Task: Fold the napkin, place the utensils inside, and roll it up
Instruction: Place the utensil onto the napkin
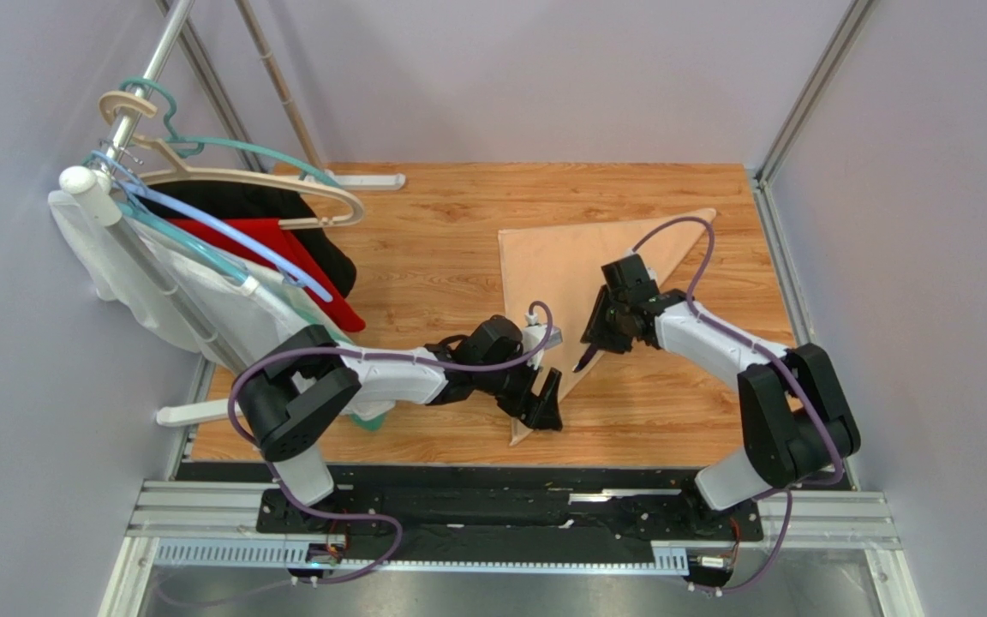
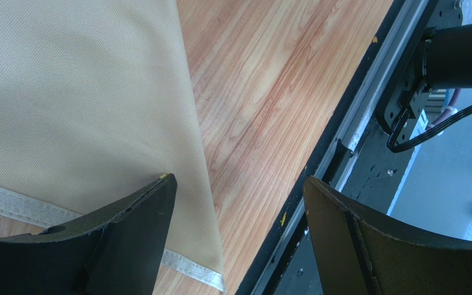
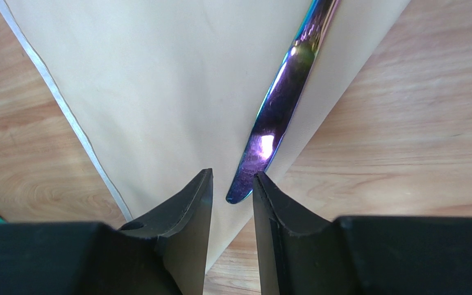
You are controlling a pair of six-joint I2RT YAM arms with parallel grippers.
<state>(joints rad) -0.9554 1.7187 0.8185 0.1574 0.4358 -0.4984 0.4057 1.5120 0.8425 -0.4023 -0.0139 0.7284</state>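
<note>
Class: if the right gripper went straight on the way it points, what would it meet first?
The right gripper would probably meet the knife tip, lying on the napkin just ahead; depth is unclear.

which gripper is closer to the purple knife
Right. The right gripper straddles the knife tip; the left gripper hangs over the napkin at its near corner.

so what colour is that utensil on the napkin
The utensil is iridescent purple, shading to blue-green; clearest in right wrist view.

well left of your left pincer hang a red cloth garment, a black cloth garment and a white cloth garment; a light wood-grain tabletop lies below it.
</note>
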